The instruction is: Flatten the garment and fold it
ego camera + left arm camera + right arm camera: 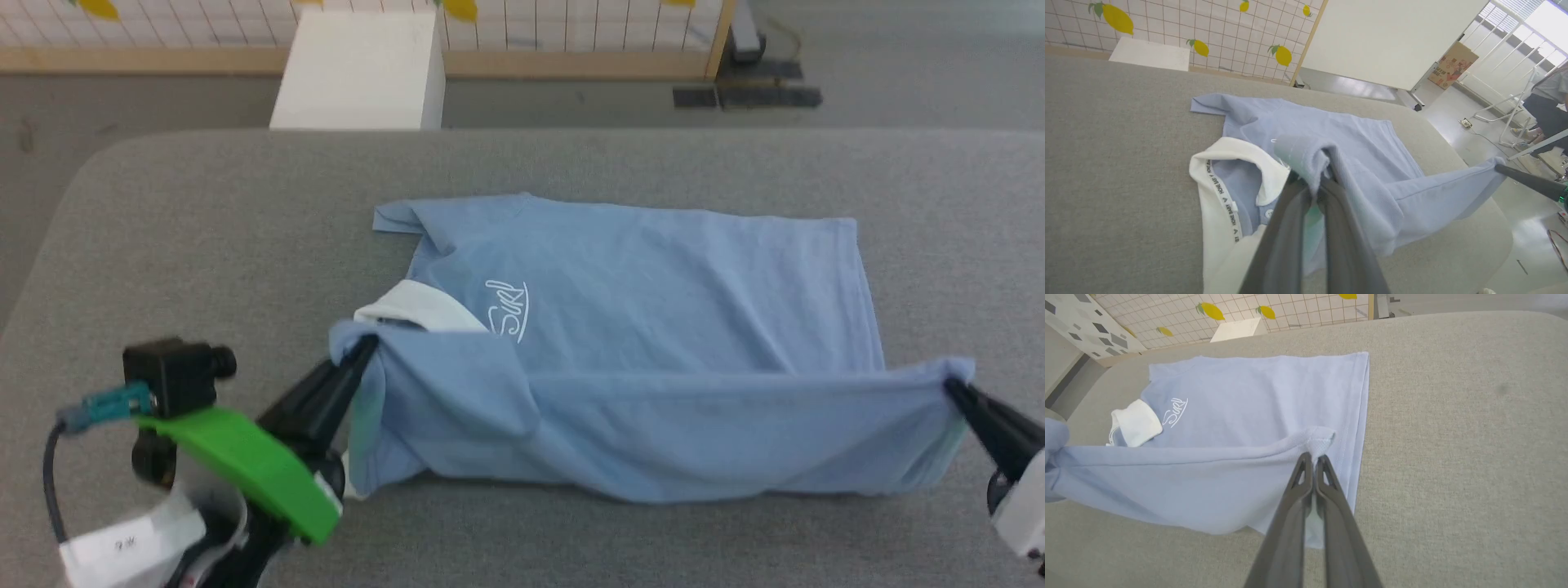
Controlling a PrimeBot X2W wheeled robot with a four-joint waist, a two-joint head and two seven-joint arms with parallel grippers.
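The garment (653,327) is a light blue polo shirt spread on the grey table (204,245), collar to the left, white script logo up. Its near long edge is lifted off the table and stretched between my two grippers. My left gripper (369,345) is shut on the shoulder end beside the white collar (416,309); in the left wrist view the garment (1331,134) bunches over the left gripper (1310,179). My right gripper (953,389) is shut on the hem corner. In the right wrist view the right gripper (1312,456) pinches the garment (1257,412) at that corner.
A white box (359,69) stands on the floor beyond the table's far edge, in front of a tiled partition with lemon prints. Bare grey table surface lies left, right and in front of the shirt. A person (1549,106) stands far off in the left wrist view.
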